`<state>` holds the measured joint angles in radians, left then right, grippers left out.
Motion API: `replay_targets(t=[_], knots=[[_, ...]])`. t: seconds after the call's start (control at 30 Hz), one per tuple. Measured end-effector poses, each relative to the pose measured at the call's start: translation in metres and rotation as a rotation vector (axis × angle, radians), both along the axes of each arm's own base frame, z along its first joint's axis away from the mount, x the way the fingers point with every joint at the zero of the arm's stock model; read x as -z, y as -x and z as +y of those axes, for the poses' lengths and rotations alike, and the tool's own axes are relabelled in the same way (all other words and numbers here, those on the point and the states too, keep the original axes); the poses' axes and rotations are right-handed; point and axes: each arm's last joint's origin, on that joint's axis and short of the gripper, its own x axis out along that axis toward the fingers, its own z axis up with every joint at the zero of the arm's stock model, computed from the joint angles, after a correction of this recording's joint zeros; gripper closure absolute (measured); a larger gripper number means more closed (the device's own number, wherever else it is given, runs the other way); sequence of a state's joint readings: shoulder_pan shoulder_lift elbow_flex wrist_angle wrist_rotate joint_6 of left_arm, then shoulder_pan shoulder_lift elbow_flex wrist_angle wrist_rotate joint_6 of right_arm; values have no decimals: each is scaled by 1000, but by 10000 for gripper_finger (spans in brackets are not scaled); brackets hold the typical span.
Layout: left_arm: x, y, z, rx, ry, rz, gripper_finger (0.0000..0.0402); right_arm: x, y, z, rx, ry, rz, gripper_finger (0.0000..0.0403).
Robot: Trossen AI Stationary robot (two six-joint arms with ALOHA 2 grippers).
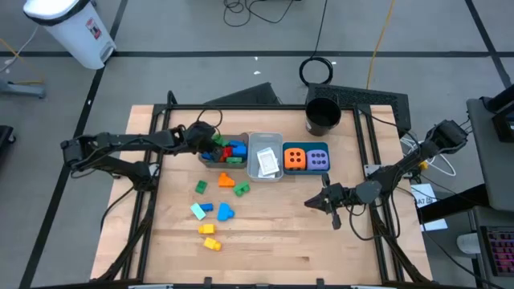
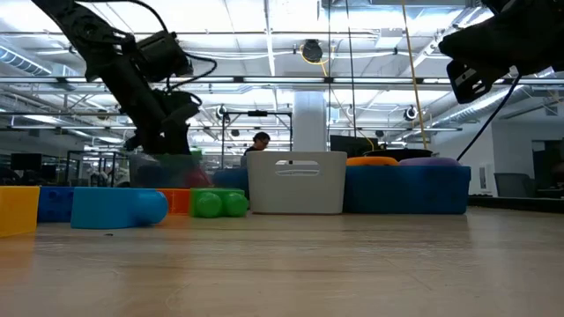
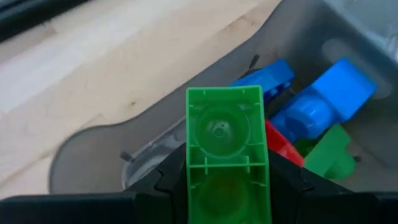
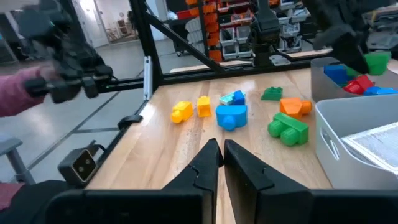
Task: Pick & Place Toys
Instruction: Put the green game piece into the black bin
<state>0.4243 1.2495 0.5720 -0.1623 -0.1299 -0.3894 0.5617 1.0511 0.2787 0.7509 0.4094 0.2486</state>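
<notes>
From above, the left gripper [image 1: 210, 138] hangs over the grey bin [image 1: 210, 160], ready to drop. Its wrist view shows fingers clamped on a green brick [image 3: 226, 158]. The right gripper [image 4: 221, 152] waits closed, clear of the bricks.

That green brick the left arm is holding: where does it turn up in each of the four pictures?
High view: green glimpse at the tip of the left tool, over the grey bin.
Low view: green glimpse below the left tool, upper left.
Left wrist view: green brick, centre, clamped between the fingers.
Right wrist view: far right top.
Shared landmark: the grey bin.
</notes>
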Motion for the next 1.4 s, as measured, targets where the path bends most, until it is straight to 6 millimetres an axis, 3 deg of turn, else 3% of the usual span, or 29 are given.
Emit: replay_targets(t=[0.27, 0.53, 0.7, 0.87, 1.07, 1.4], knots=[[17, -9, 5, -28, -7, 46, 257, -10, 2, -5, -79, -6, -54, 385], [13, -13, 7, -15, -24, -8, 142, -11, 0, -8, -120, 12, -60, 385], [11, -15, 7, -1, -19, -12, 101, -7, -2, -14, -97, 86, -38, 385], [-8, -15, 5, 36, -10, -74, 87, -8, 2, -22, -188, 67, 14, 385], [-36, -4, -1, 60, -37, -172, 93, -16, 13, -28, -180, 69, -29, 401], [-69, 14, -20, 107, -68, -312, 92, 5, 40, -43, -118, 72, -99, 402]])
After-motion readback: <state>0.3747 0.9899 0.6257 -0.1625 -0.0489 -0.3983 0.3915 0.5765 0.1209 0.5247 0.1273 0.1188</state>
